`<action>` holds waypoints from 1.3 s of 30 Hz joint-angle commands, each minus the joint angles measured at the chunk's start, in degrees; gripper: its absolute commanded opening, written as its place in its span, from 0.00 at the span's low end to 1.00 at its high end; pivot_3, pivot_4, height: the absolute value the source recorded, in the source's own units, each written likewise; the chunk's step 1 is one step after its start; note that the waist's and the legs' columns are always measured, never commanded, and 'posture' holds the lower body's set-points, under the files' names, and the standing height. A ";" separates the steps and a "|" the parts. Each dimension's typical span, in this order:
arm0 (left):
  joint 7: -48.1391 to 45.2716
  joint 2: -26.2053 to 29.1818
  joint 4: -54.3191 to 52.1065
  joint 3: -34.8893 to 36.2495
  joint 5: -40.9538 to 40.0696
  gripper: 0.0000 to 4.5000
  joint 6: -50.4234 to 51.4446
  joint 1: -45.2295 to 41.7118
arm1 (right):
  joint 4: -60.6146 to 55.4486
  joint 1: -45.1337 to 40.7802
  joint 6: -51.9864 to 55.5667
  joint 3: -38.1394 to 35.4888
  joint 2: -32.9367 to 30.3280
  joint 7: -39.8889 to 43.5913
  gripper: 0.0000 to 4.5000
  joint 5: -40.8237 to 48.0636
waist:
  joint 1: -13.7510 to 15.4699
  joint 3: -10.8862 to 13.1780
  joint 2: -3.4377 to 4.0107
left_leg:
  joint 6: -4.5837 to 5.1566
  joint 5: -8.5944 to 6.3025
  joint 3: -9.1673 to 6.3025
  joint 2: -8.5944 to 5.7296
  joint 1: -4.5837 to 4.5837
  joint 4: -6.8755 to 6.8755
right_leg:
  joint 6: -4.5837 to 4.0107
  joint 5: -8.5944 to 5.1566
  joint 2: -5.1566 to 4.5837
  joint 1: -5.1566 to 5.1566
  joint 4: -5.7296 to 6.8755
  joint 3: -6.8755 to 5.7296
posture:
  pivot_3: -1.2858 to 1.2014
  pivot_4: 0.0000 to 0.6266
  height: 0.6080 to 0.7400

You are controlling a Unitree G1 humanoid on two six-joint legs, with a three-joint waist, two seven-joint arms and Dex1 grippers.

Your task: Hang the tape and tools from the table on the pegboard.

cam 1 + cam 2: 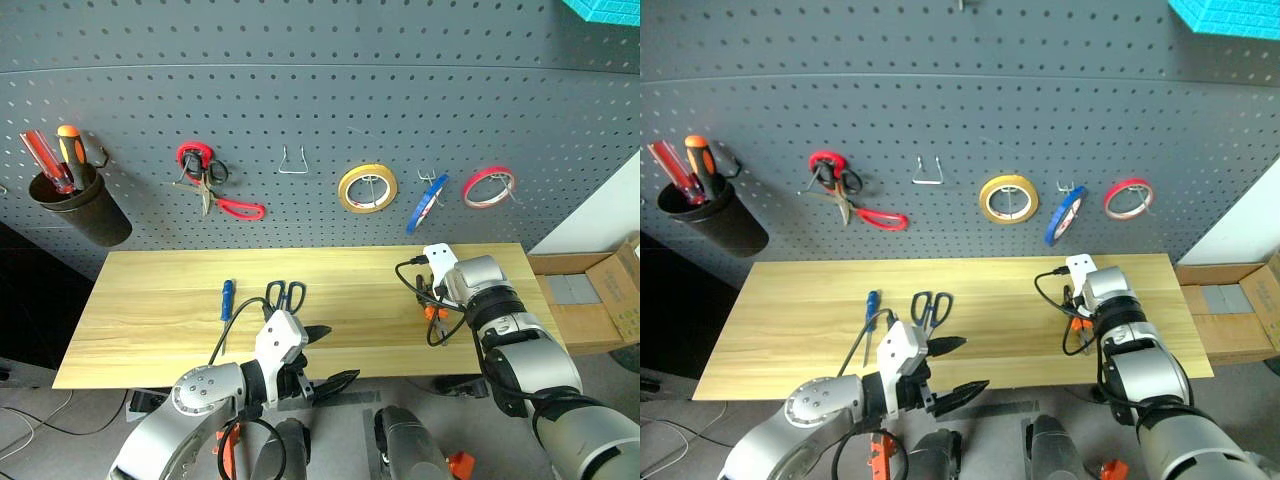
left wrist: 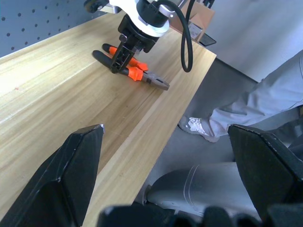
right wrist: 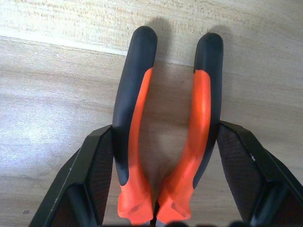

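We see our right tool (image 3: 158,189) straddling the pliers (image 3: 165,132) near the bench's (image 1: 150,320) right edge, one finger along the outside of each orange-and-black handle, apparently so a squeeze would bring the handles together for lifting. The fingers look about touching, not yet clamped. Our left tool (image 1: 325,358) hangs wide and empty off the front edge. The blue tape (image 1: 426,203) already hangs on the pegboard (image 1: 300,90); scissors (image 1: 284,295) and screwdriver (image 1: 226,299) lie mid-bench. We read no writing anywhere.

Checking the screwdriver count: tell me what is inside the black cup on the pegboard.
The black cup holds a red screwdriver and an orange screwdriver, handles up. Their shafts and the cup's bottom are hidden by its wall.
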 commanded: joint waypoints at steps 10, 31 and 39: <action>-1.66 2.61 -1.62 5.03 0.04 1.00 -5.42 5.36 | -53.73 28.35 -14.46 16.95 -19.67 30.90 0.62 2.81 | 0.78 -0.16 0.39 | -0.03 0.01 -0.03 0.01 -0.77 -0.07 | 0.02 -0.01 -0.04 -0.78 -0.07 -0.01 | 0.53 0.30 1.00; 18.24 -3.79 -14.34 26.80 -18.70 1.00 -0.51 0.97 | -68.78 10.78 -11.65 -4.24 15.46 5.17 0.62 19.26 | 3.50 -4.71 0.47 | -0.63 0.35 -0.02 -0.04 -1.04 0.00 | 0.00 0.03 0.01 -1.00 0.03 -0.10 | 0.56 0.11 1.00; 26.75 -6.98 -7.39 24.70 -13.35 1.00 -0.84 -13.48 | -56.28 0.61 -27.56 -6.35 20.87 -0.18 0.62 17.66 | 3.81 -6.62 0.44 | -0.65 0.36 0.09 -0.12 -0.06 -0.09 | -0.04 0.05 0.09 -0.16 0.08 -0.10 | 0.56 0.09 1.00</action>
